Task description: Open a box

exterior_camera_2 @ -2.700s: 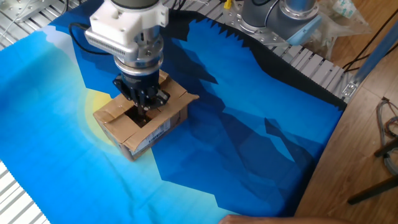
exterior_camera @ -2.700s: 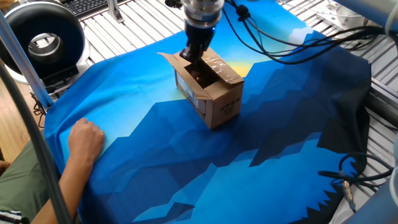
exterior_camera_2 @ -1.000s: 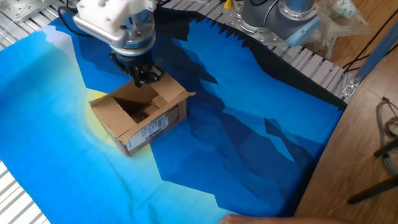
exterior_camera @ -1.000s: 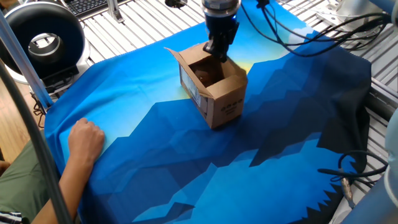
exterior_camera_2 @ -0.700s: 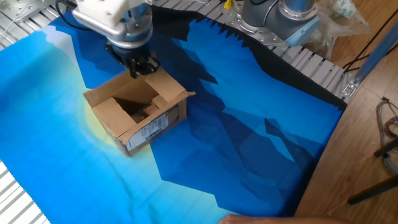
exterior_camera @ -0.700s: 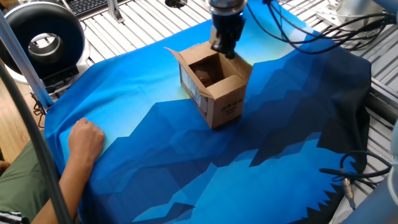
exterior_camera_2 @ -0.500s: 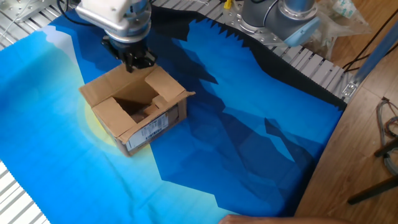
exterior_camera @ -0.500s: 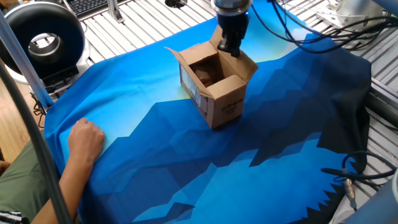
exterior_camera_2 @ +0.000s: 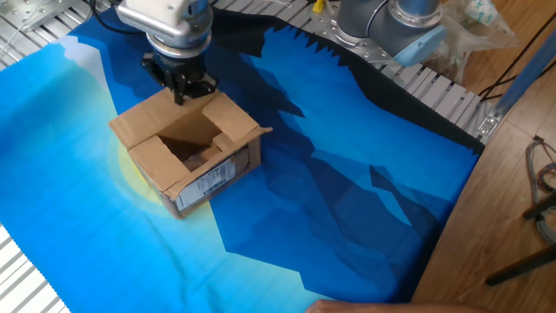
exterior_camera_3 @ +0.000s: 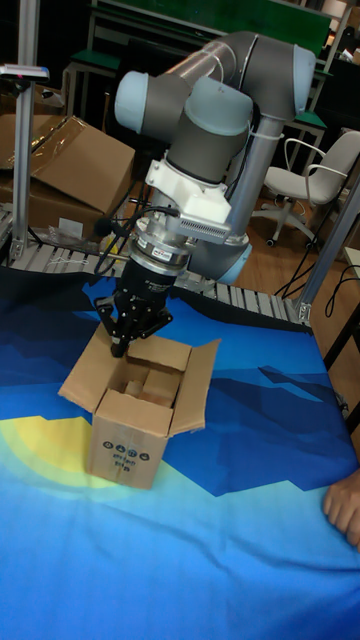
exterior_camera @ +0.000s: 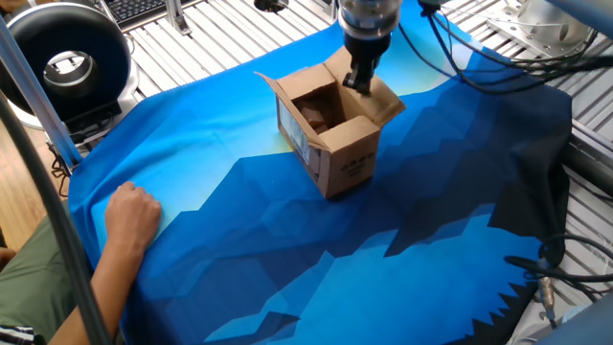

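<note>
The box [exterior_camera: 333, 134] is a small brown carton on the blue cloth, its top flaps spread and brown contents showing inside. A white printed label shows on one side of the box [exterior_camera_2: 193, 155]. My gripper [exterior_camera: 358, 82] points down at the flap on the box's far side, fingertips together and touching that flap, which leans outward. In the other fixed view the gripper [exterior_camera_2: 184, 90] stands over the flap at the back of the carton. In the tall fixed view the gripper [exterior_camera_3: 122, 346] tips onto the left flap of the box [exterior_camera_3: 132, 412].
A person's hand [exterior_camera: 132, 213] rests on the blue cloth [exterior_camera: 287, 249] at the near left, also seen as a hand [exterior_camera_3: 345, 512] at the right edge. A black round device [exterior_camera: 65, 56] stands at the back left. Cables [exterior_camera: 498, 67] trail at the right. A second arm's base [exterior_camera_2: 404, 22] sits behind.
The gripper rose out of the box's opening and moved to the far flap, pushing it outward. The flaps now stand wider. The box shifted slightly.
</note>
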Available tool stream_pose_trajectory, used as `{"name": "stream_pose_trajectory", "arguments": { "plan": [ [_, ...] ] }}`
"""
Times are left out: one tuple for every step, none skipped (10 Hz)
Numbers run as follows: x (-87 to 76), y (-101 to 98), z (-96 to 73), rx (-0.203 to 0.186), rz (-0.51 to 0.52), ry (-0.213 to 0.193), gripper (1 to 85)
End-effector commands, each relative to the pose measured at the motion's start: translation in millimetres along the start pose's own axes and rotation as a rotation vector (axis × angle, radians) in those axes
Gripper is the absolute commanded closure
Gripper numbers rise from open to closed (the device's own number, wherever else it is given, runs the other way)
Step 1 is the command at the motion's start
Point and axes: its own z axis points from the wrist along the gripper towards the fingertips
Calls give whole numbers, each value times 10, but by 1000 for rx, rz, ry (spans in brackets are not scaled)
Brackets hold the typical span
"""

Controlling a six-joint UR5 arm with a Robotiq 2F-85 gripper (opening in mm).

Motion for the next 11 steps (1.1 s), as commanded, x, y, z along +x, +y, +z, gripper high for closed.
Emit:
{"name": "stream_pose_trajectory", "arguments": {
  "plan": [
    [-147, 92, 125, -30, -22, -99, 843],
    [-156, 119, 151, -39, -22, -111, 843],
    [-139, 108, 158, -34, -27, -110, 843],
    [-131, 104, 151, -33, -28, -112, 843],
    [-113, 107, 126, -36, -25, -105, 843],
    [-85, 84, 80, -30, -26, -87, 843],
    [-71, 94, 19, -38, -19, -69, 843],
    [-69, 119, -37, -51, -11, -54, 843],
    [-72, 190, -82, -81, 1, -43, 843],
    [-118, 283, -106, -117, 7, -42, 843],
    [-172, 335, -99, -129, 8, -44, 843]
  ]
}}
